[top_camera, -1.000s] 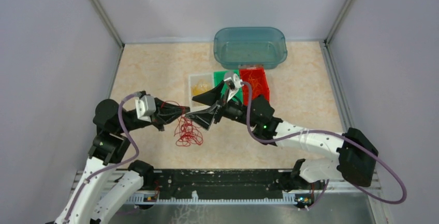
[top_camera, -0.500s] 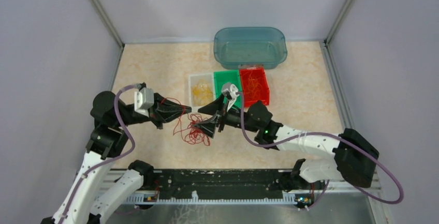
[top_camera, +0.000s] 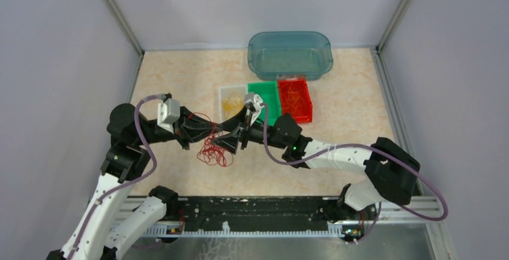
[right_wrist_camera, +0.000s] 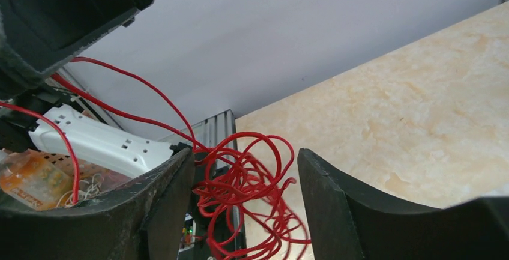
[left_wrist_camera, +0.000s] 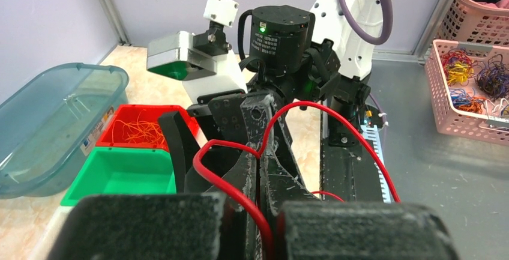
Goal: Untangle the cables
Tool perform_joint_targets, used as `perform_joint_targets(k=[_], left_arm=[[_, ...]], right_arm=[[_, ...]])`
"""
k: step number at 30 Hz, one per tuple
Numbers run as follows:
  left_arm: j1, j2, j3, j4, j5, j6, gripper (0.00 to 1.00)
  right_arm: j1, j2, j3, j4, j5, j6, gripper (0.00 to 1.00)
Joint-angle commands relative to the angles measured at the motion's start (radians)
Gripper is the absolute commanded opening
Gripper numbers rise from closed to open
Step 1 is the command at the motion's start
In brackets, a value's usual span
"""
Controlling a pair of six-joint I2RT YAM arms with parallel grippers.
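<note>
Motor label [left_wrist_camera: 268, 42] too small to read. Red cables [top_camera: 211, 150]: loose looped clump, no clear long axis, dangling from left claw [top_camera: 217, 129], which is pinched tight on one strand. Right claw [right_wrist_camera: 243, 194] wide, straddling the clump over the tabletop [top_camera: 180, 80].
</note>
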Motion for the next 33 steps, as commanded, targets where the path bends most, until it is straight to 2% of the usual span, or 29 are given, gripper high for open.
perform_joint_targets(k=[1, 4, 8, 14, 18, 23, 30, 33], left_arm=[[-0.002, 0.003, 0.045, -0.006, 0.020, -0.026, 0.00], [-0.002, 0.007, 0.056, -0.004, 0.023, -0.041, 0.00], [-0.002, 0.016, 0.066, 0.018, 0.024, -0.073, 0.00], [-0.002, 0.037, 0.105, 0.035, 0.023, -0.119, 0.00], [-0.002, 0.045, 0.143, 0.036, 0.017, -0.130, 0.00], [-0.001, 0.060, 0.193, 0.044, 0.004, -0.145, 0.00], [-0.002, 0.083, 0.279, 0.026, -0.029, -0.121, 0.00], [-0.002, 0.096, 0.331, 0.018, -0.062, -0.088, 0.00]], right_arm=[[0.011, 0.031, 0.047, 0.076, 0.020, -0.020, 0.60], [0.017, 0.043, 0.028, 0.070, 0.034, -0.026, 0.56], [0.064, 0.061, 0.026, 0.031, 0.077, -0.100, 0.62], [0.082, 0.090, -0.001, 0.070, 0.145, -0.106, 0.60], [0.083, 0.087, -0.046, 0.125, 0.178, -0.099, 0.52], [0.083, 0.073, -0.106, 0.149, 0.193, -0.096, 0.37], [0.085, 0.041, -0.235, 0.192, 0.226, -0.059, 0.26], [0.088, 0.024, -0.294, 0.198, 0.241, -0.046, 0.25]])
